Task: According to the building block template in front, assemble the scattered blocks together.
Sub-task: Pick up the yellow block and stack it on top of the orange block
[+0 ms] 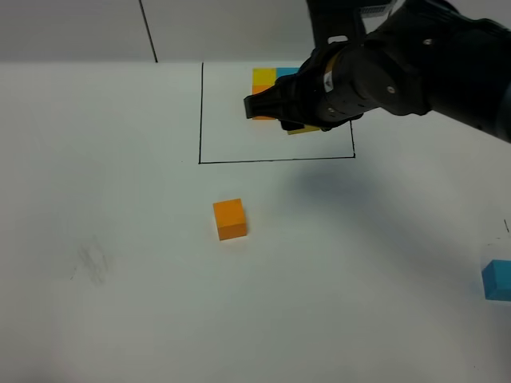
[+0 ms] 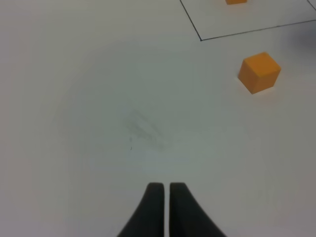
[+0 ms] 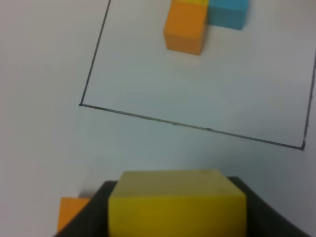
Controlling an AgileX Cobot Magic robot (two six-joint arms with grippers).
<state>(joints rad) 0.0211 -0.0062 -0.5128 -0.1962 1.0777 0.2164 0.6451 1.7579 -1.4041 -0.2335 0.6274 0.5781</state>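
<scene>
My right gripper (image 3: 177, 210) is shut on a yellow block (image 3: 177, 202) and holds it above the table. From the high camera, the right gripper (image 1: 299, 120) and the arm cover part of the building block template (image 1: 264, 78), a yellow, blue and orange trio inside a black drawn rectangle (image 1: 200, 112). The right wrist view shows only part of the template (image 3: 185, 27). A loose orange block (image 1: 230, 219) (image 2: 259, 72) (image 3: 71, 212) lies in front of the rectangle. A light blue block (image 1: 497, 279) sits at the right edge. My left gripper (image 2: 167, 190) is shut and empty, well above bare table.
The white table carries a faint grey smudge (image 1: 92, 263) (image 2: 143, 128) at the front left. A dark line (image 1: 148, 32) runs down the back wall. The right arm (image 1: 431, 64) reaches in from the upper right.
</scene>
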